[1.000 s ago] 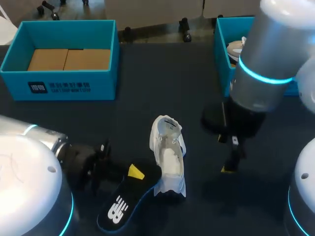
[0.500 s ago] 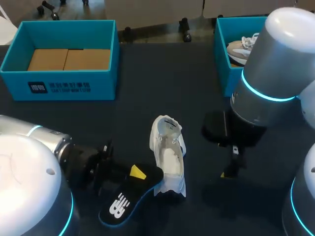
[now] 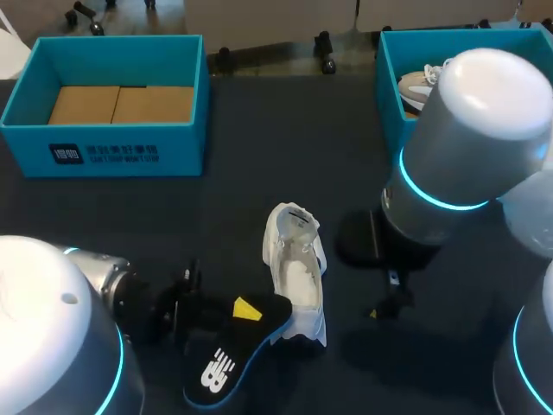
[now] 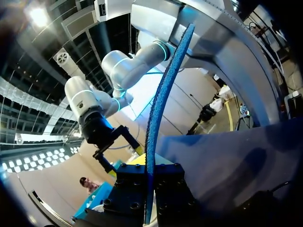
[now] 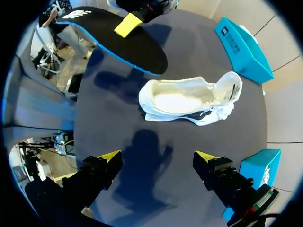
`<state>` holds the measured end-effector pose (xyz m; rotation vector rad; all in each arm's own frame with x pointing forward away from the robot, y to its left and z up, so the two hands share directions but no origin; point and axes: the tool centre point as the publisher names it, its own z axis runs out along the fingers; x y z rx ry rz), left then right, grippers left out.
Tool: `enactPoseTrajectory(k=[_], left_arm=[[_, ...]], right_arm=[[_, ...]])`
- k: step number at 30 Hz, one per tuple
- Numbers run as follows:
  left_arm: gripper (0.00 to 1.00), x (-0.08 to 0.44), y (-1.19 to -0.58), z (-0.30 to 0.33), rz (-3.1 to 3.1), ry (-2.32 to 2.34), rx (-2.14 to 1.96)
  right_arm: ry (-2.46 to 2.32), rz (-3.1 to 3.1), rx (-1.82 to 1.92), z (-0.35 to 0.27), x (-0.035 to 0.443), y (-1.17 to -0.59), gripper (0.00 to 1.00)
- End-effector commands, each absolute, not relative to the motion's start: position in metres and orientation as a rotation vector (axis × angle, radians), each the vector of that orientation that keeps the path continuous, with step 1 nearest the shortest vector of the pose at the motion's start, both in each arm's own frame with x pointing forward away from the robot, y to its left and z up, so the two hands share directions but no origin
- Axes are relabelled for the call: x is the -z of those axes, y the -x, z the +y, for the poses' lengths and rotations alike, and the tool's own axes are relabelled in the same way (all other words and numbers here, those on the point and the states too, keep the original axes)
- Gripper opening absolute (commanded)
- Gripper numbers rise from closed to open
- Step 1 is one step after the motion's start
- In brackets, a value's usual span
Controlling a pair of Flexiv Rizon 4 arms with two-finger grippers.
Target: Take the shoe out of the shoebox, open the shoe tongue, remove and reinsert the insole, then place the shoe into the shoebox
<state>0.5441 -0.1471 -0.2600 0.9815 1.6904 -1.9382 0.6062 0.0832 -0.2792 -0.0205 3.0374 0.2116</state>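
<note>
A white shoe (image 3: 295, 275) lies on the dark table with its tongue pulled open. Seen from the right wrist, the shoe (image 5: 188, 100) lies ahead of my open right gripper (image 5: 157, 158), whose fingers hold nothing. In the head view that right gripper (image 3: 384, 303) hangs just right of the shoe. My left gripper (image 3: 246, 309) is shut on a black insole (image 3: 226, 363) with a blue edge, held just left of the shoe's heel. From the left wrist, the insole (image 4: 161, 109) shows edge-on, clamped between the jaws of the left gripper (image 4: 149, 172).
A teal shoebox (image 3: 104, 151) with cardboard inside stands at the back left. A second teal box (image 3: 389, 86) at the back right holds another shoe (image 3: 423, 85). My right arm's large housing covers part of that box.
My right arm has swung left, bringing its open gripper nearer the shoe. The left gripper has shifted the insole slightly right and toward the front edge.
</note>
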Motion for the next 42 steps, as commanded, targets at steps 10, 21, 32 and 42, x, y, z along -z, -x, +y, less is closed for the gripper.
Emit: enactPoseTrajectory(k=[10, 21, 32, 42], left_arm=[[0.00, 0.257, -0.545, -0.160, 1.645, -0.953, 1.923], [0.00, 0.255, -0.548, -0.168, 1.594, -0.936, 1.955], [0.00, 0.250, -0.551, -0.174, 1.598, -0.944, 1.936], [0.00, 0.250, -0.551, -0.174, 1.598, -0.944, 1.936]], right_arm=[[0.059, 3.074, -0.203, 0.115, 0.315, -0.618, 1.00], [0.016, 3.082, -0.225, 0.124, 0.329, -0.610, 1.00], [-0.060, 3.095, -0.234, 0.130, 0.339, -0.615, 1.00], [-0.060, 3.095, -0.234, 0.130, 0.339, -0.615, 1.00]])
